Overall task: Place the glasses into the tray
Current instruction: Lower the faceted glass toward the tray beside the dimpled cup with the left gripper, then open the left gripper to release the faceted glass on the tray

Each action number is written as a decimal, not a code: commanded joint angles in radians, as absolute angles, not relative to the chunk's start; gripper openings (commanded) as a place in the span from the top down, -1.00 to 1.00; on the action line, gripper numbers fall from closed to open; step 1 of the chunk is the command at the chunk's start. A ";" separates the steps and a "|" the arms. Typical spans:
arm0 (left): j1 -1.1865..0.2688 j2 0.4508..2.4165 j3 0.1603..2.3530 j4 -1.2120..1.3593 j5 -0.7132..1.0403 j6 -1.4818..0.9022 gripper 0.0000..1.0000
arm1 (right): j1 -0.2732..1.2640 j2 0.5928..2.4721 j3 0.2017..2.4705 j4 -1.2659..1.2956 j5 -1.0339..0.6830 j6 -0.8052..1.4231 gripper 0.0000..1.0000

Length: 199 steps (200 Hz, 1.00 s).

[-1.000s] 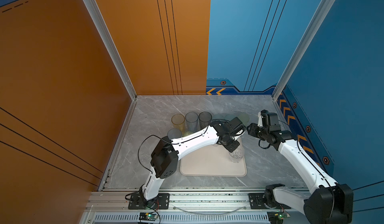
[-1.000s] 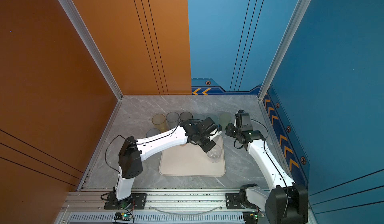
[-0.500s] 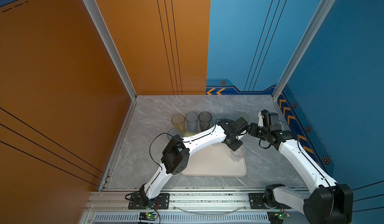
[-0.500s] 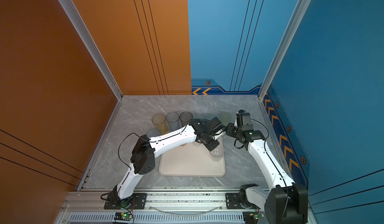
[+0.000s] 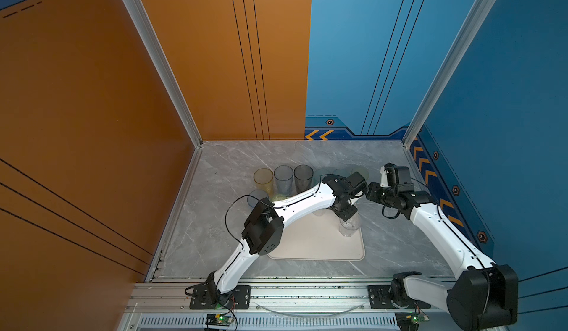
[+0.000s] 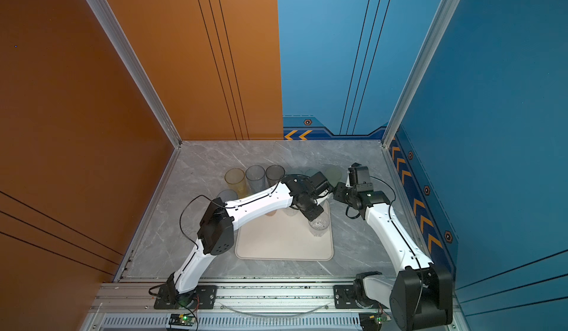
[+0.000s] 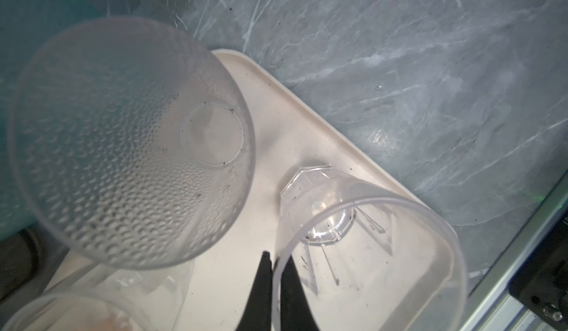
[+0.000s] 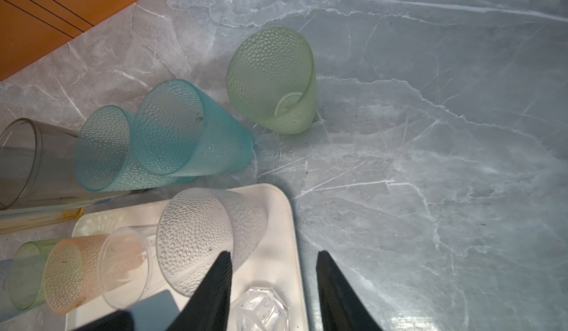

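Note:
The cream tray [image 5: 307,246] [image 6: 276,246] lies at the front middle of the table. A clear faceted glass [image 5: 349,225] [image 6: 319,226] [image 7: 353,237] is on the tray by its right rim. My left gripper [image 5: 345,215] [image 7: 275,265] is shut on this glass's rim, one finger inside and one outside. Beside it on the tray stands a clear dimpled glass [image 7: 123,142] [image 8: 203,237]. My right gripper [image 5: 368,191] [image 8: 273,252] hangs open over the tray's far right corner [image 8: 276,218], holding nothing.
Tall yellow [image 5: 263,180], blue [image 5: 283,179] and smoky grey [image 5: 303,177] tumblers stand behind the tray. In the right wrist view, a green dimpled glass [image 8: 273,80] and two teal ones [image 8: 184,129] stand on the marble. A pink glass [image 8: 70,271] is at the tray's far left.
The left arm's elbow has swung to the right while its gripper stayed shut on the clear faceted glass over the tray. The right arm has moved only slightly.

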<state>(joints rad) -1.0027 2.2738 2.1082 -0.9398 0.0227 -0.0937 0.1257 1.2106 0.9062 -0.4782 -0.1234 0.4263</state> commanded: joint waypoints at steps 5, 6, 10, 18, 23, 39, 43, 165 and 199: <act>-0.988 2.306 2.162 -0.956 0.008 -0.073 1.00 | 0.123 1.224 0.927 -0.450 -0.143 0.428 0.11; -0.988 2.307 2.163 -0.957 0.008 -0.073 1.00 | 0.123 1.224 0.927 -0.450 -0.143 0.428 0.11; -0.988 2.307 2.166 -0.956 0.008 -0.072 1.00 | 0.122 1.224 0.928 -0.450 -0.143 0.428 0.11; -0.988 2.311 2.170 -0.956 0.007 -0.073 1.00 | 0.123 1.226 0.927 -0.449 -0.146 0.427 0.11; -0.987 2.310 2.172 -0.956 0.007 -0.072 1.00 | 0.123 1.228 0.929 -0.449 -0.146 0.428 0.11; -0.986 2.313 2.175 -0.956 0.008 -0.073 1.00 | 0.121 1.227 0.928 -0.449 -0.146 0.428 0.11; -0.984 2.314 2.175 -0.956 0.005 -0.072 1.00 | 0.122 1.228 0.926 -0.448 -0.145 0.428 0.11; -0.988 2.318 2.181 -0.956 0.006 -0.078 0.67 | 0.121 1.234 0.919 -0.443 -0.151 0.425 0.11; -0.993 2.309 2.179 -0.956 0.011 -0.078 0.59 | 0.123 1.230 0.915 -0.443 -0.153 0.426 0.11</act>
